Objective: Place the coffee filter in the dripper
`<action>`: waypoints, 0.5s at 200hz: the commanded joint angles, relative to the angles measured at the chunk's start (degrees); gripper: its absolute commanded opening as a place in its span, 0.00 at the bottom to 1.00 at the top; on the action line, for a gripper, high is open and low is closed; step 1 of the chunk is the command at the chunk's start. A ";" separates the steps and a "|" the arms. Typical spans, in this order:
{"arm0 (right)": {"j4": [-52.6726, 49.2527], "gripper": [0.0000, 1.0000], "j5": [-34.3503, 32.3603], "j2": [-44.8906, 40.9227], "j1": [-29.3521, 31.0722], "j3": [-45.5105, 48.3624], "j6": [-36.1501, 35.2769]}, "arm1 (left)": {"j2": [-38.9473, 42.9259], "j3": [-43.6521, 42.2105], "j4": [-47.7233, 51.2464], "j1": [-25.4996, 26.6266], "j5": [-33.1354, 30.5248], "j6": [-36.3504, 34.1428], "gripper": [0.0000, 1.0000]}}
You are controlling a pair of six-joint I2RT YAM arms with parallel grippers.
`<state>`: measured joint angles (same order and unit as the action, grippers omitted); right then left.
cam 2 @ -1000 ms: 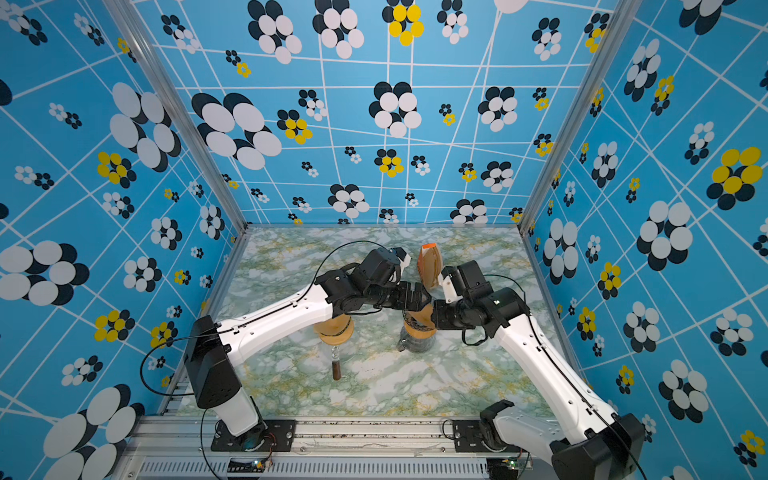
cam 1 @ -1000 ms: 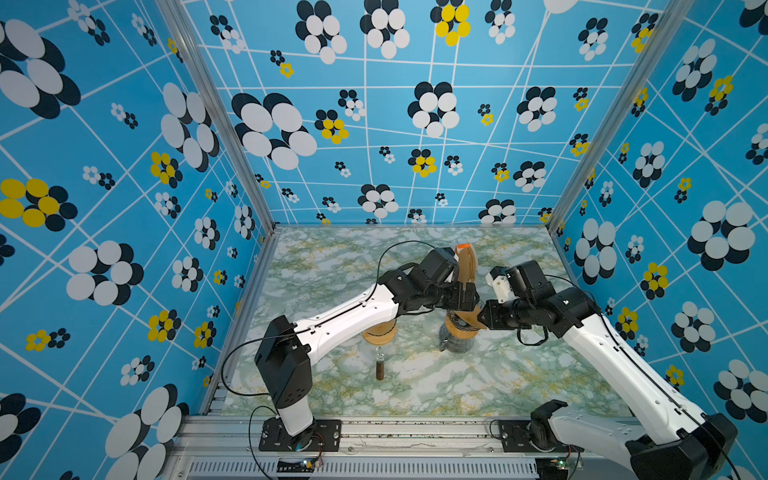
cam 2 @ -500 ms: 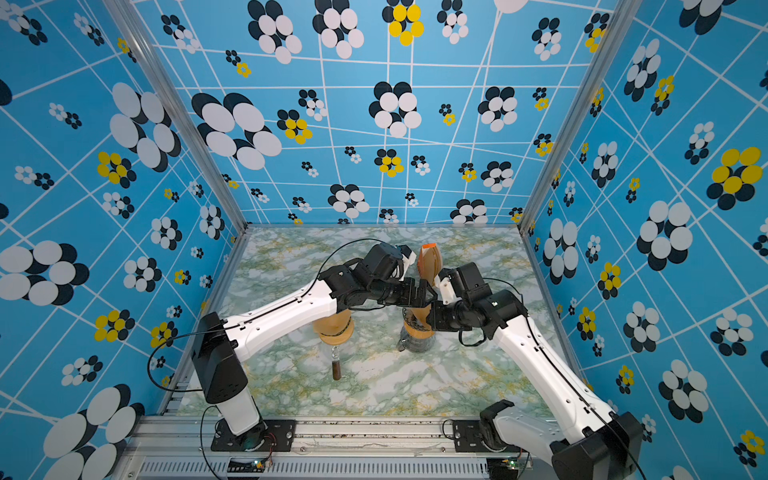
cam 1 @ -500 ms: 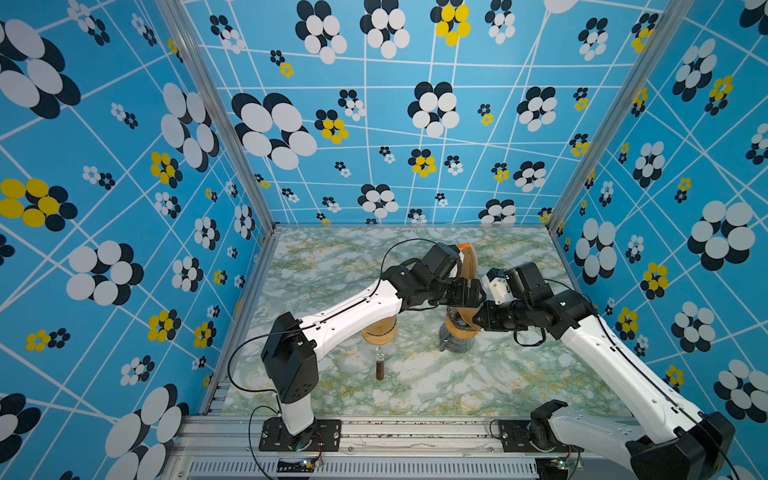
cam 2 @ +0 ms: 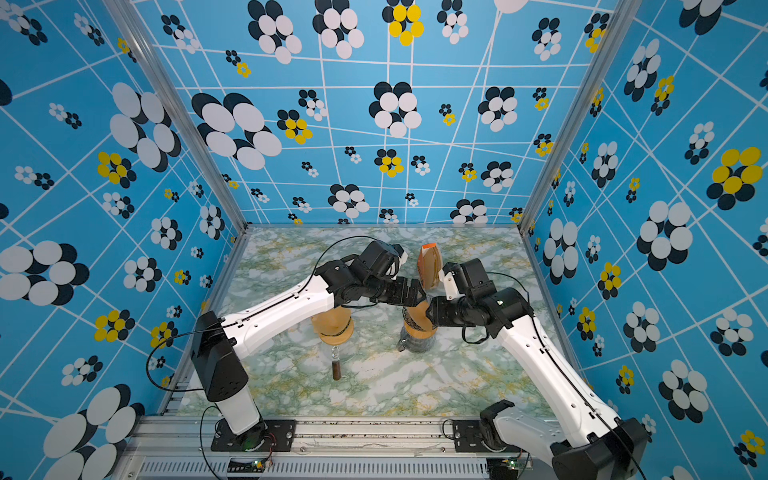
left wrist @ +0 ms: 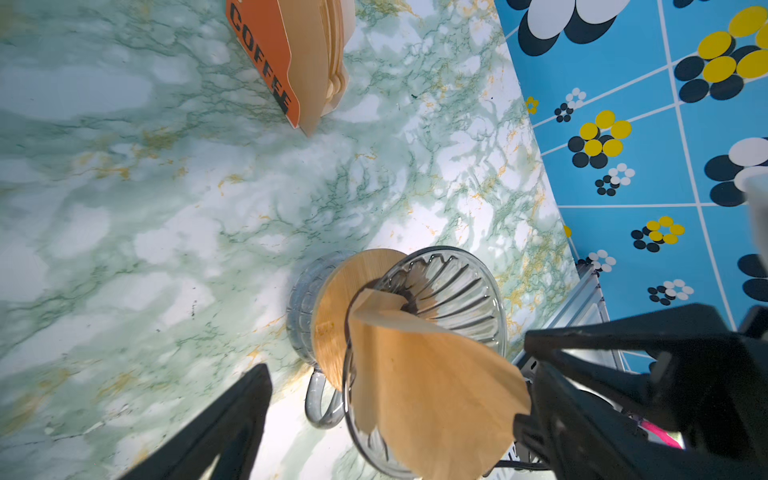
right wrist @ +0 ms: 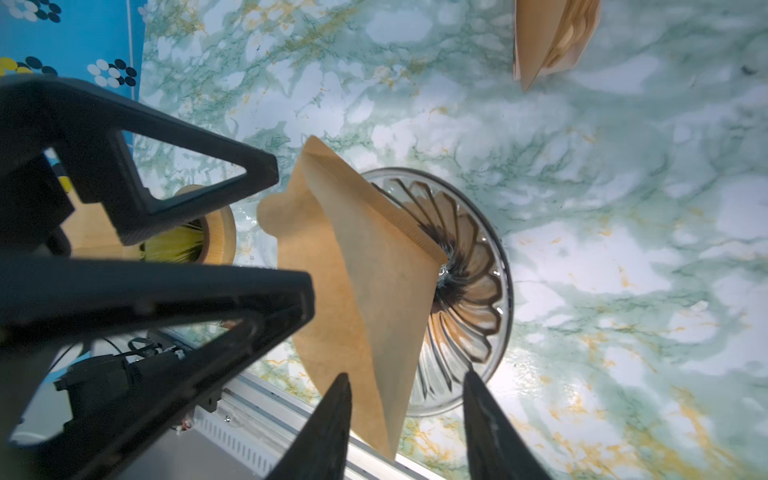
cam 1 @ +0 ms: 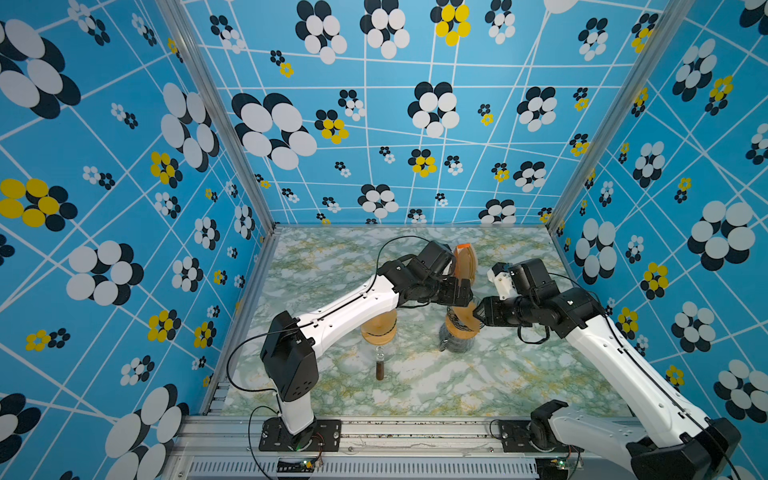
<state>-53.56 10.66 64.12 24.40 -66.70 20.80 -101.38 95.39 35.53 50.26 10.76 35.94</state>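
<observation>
Paper first: the brown cone-shaped coffee filter [right wrist: 365, 291] stands with its tip down in the clear ribbed glass dripper [right wrist: 469, 291], while most of the cone sticks up and leans out over the rim toward the two hands. It looks flattened, not spread against the ribs. The right hand [right wrist: 407, 376] sits at the filter's wide edge with its black fingers [right wrist: 332, 424] parted, released; the paper's edge lies in the gap, close to one finger. The left hand [left wrist: 395, 353] is spread wide, one finger on each side of the filter, clenching nothing; whether a finger brushes the paper I cannot tell. The dripper rests by its round pale wooden collar [left wrist: 332, 307] on a clear glass jug [left wrist: 298, 305] with a handle, near the middle of the green-and-white marbled table [cam 1: 498, 386]. Toward the back edge, near the dripper, stands an orange-fronted pack of brown filters [cam 1: 465, 266] marked COFFEE. Toward the left edge, under the left arm, sits a round tan wooden-topped vessel [cam 1: 378, 328], apart from the jug.
</observation>
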 commanded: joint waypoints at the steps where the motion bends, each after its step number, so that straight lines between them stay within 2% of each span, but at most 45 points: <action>1: -4.36 0.56 -2.01 1.10 -0.41 -3.59 -4.35 | 3.53 2.36 6.32 -0.25 -2.61 -3.46 0.99; 35: -7.84 0.68 -2.23 4.97 -0.43 -7.43 -8.14 | 4.31 1.04 9.63 -0.11 -2.55 -3.51 0.99; 100: -7.55 0.97 -3.92 10.52 -1.01 -10.03 -11.43 | 2.02 0.56 7.68 0.43 -2.06 -0.82 0.99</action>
<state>-59.75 8.03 73.14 24.10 -75.29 11.38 -98.19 95.96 43.16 50.28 9.37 34.13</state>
